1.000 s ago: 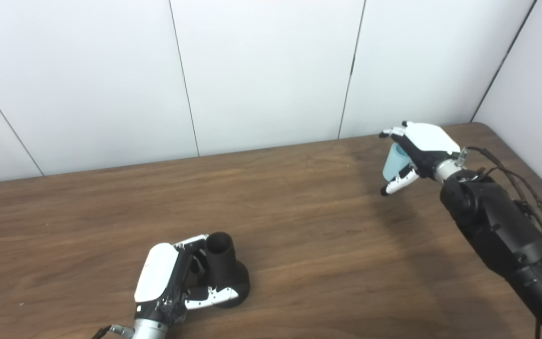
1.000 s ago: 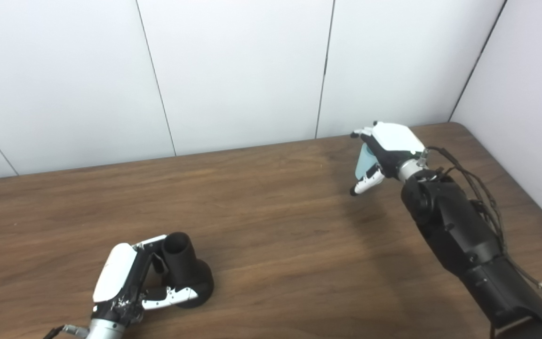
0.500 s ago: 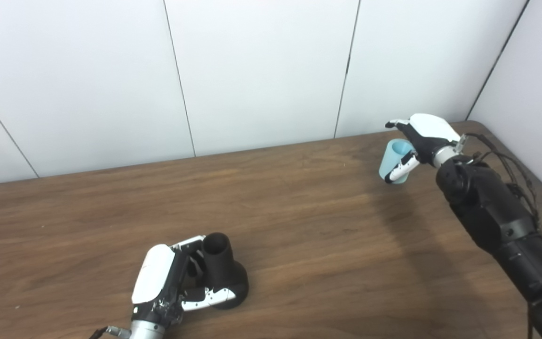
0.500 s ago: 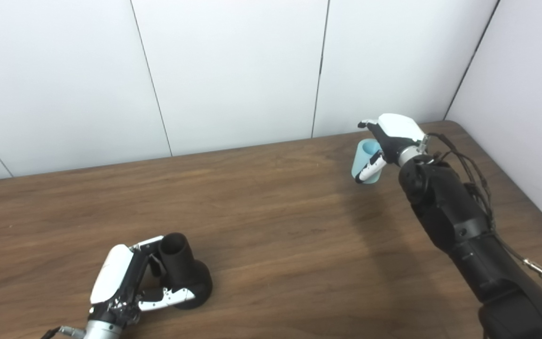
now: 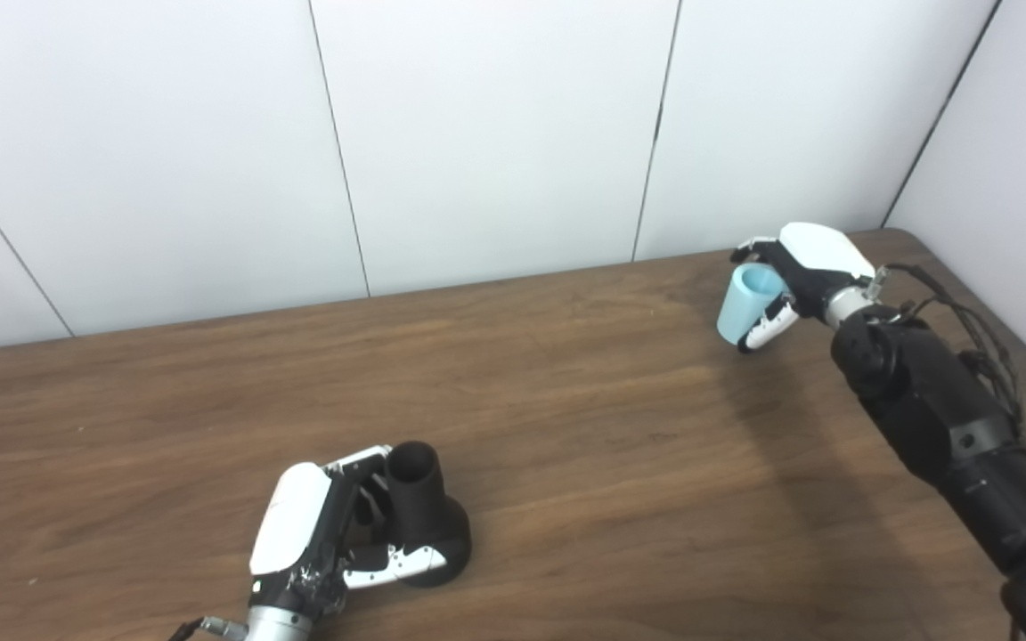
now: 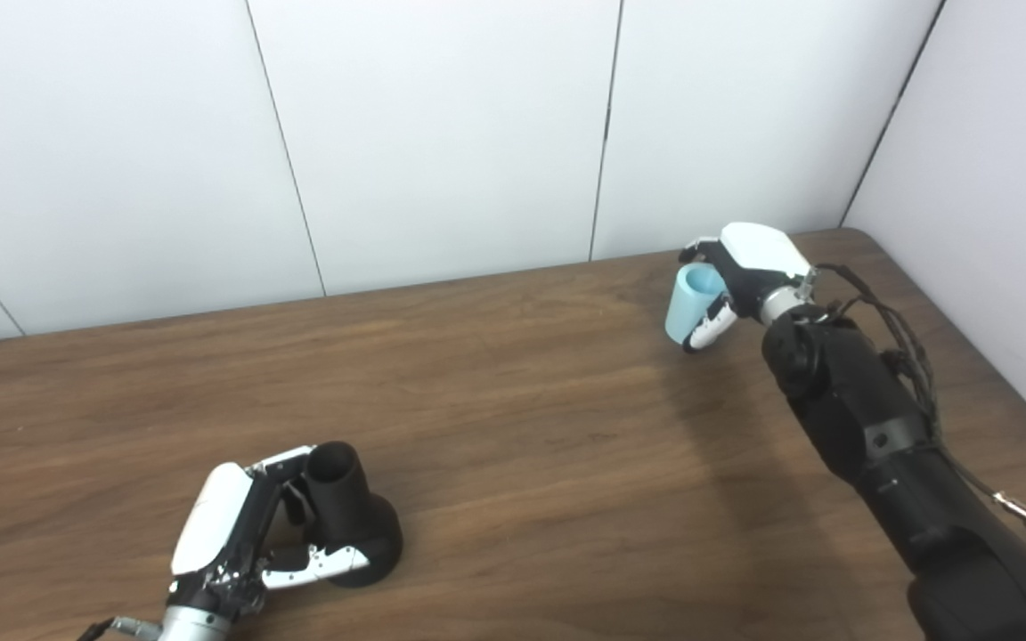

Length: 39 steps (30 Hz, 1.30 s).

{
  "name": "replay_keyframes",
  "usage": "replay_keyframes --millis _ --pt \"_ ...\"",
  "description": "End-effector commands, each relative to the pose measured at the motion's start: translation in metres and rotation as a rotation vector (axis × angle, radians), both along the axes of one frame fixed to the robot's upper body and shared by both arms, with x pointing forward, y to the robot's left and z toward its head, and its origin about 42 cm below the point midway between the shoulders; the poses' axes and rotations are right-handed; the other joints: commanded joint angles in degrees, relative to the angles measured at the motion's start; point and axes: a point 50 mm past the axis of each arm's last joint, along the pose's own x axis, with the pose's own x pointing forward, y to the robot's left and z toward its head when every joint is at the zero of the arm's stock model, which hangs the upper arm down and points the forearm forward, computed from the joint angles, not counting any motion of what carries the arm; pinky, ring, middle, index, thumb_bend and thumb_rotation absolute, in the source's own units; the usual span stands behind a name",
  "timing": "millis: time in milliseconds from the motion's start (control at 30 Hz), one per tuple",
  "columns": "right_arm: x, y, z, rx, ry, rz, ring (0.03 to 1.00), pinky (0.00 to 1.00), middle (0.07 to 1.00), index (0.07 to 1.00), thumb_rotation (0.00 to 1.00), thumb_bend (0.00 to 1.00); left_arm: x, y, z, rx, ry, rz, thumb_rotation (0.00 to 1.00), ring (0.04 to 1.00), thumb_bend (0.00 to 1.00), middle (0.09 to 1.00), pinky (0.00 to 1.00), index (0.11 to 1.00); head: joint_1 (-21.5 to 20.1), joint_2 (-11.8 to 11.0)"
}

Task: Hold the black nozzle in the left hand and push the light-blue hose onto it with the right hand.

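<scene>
Wooden table (image 5: 566, 427) — left robot hand (image 5: 317, 525) gripping black nozzle (image 5: 419, 512), right robot hand (image 5: 802, 271) clasping light-blue hose (image 5: 738, 307) near far edge.

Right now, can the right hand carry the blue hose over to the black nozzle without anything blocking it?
Probably yes. The table between the right hand with the light-blue hose and the black nozzle looks bare.

We see a dark wooden table (image 5: 566, 427); at seven o'clock, the black nozzle (image 5: 424, 525) stands on it.
</scene>
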Motion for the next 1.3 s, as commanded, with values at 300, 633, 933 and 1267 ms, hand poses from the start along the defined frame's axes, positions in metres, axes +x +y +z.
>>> replay_keyframes --millis 300,633,933,1267 --pt "0.007 -0.009 0.028 -0.042 -0.093 0.02 0.562 0.59 0.594 0.632 0.02 0.86 -0.022 0.012 -0.042 0.047 0.136 0.011 0.0 0.386 0.47 0.514 0.29 0.519 0.02 0.55" --pt "0.005 -0.007 0.027 -0.005 -0.25 0.08 0.415 0.47 0.533 0.484 0.0 0.52 -0.024 0.01 -0.041 0.046 0.161 0.016 0.0 0.391 0.47 0.512 0.29 0.529 0.04 0.91" --pt "-0.001 -0.004 0.031 0.002 -0.281 0.082 0.416 0.47 0.531 0.478 0.0 0.52 -0.027 0.008 -0.042 0.054 0.188 0.023 0.0 0.399 0.47 0.532 0.29 0.513 1.2 1.14" --pt "-0.045 0.031 0.045 0.072 -0.36 0.185 0.401 0.43 0.518 0.497 0.0 0.52 -0.03 0.0 -0.041 0.057 0.204 0.028 0.0 0.396 0.47 0.518 0.29 0.519 5.36 1.18"
